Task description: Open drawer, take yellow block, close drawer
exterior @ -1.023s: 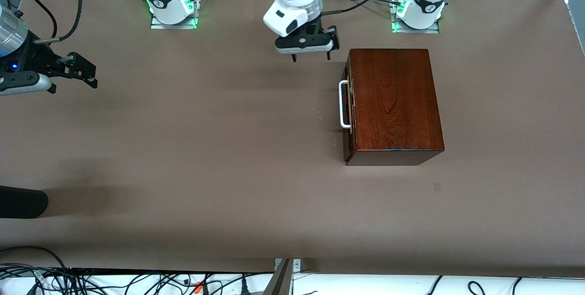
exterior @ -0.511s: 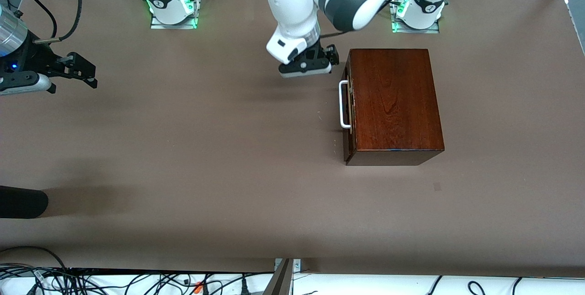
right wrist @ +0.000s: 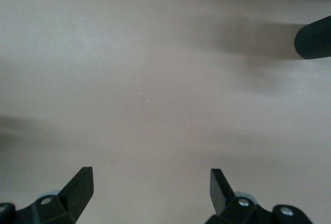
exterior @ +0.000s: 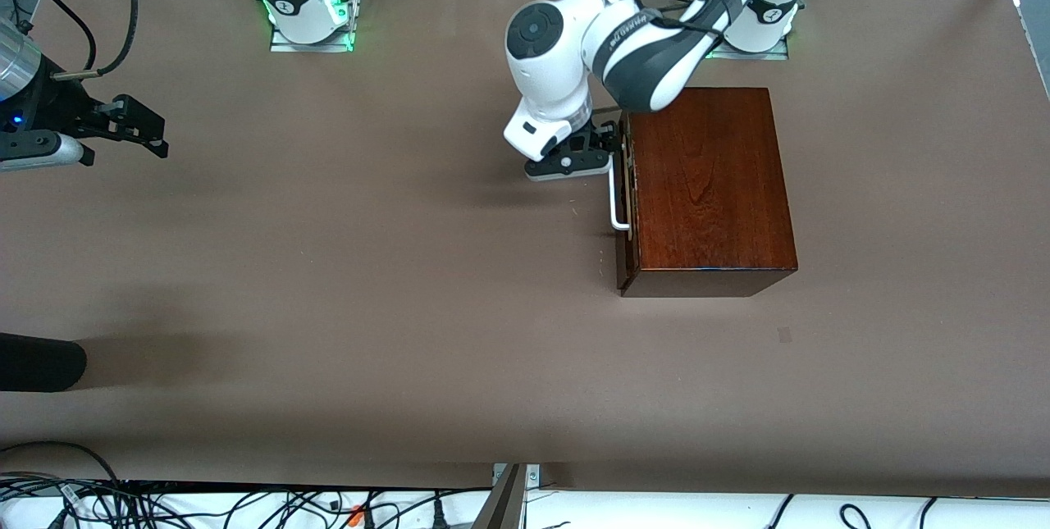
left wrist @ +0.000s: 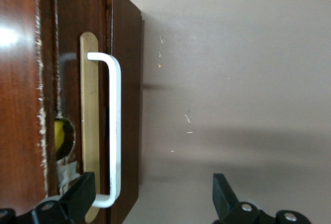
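The dark mahogany box (exterior: pixel 709 184) stands on the table toward the left arm's end. Its drawer (exterior: pixel 627 184) is pushed in, with the white loop handle (exterior: pixel 614 197) facing the right arm's end. My left gripper (exterior: pixel 574 161) is open and low in front of the drawer. In the left wrist view the handle (left wrist: pixel 117 125) has one end between the open fingers of that gripper (left wrist: pixel 152 188), close to one finger (left wrist: pixel 83 190). A bit of yellow (left wrist: pixel 61 132) shows through a round hole in the drawer front (left wrist: pixel 67 53); the yellow block itself is hidden. My right gripper (exterior: pixel 131 125) waits open over bare table (right wrist: pixel 150 182).
A black cylinder (exterior: pixel 41 362) lies at the right arm's end of the table, nearer the camera; it also shows in the right wrist view (right wrist: pixel 314 39). Cables (exterior: pixel 246 504) run along the table's near edge. Brown table (exterior: pixel 369 266) spreads in front of the drawer.
My left arm has swung down from near its base and lowered its open gripper to the drawer's handle. The right gripper has barely moved. The drawer stays shut.
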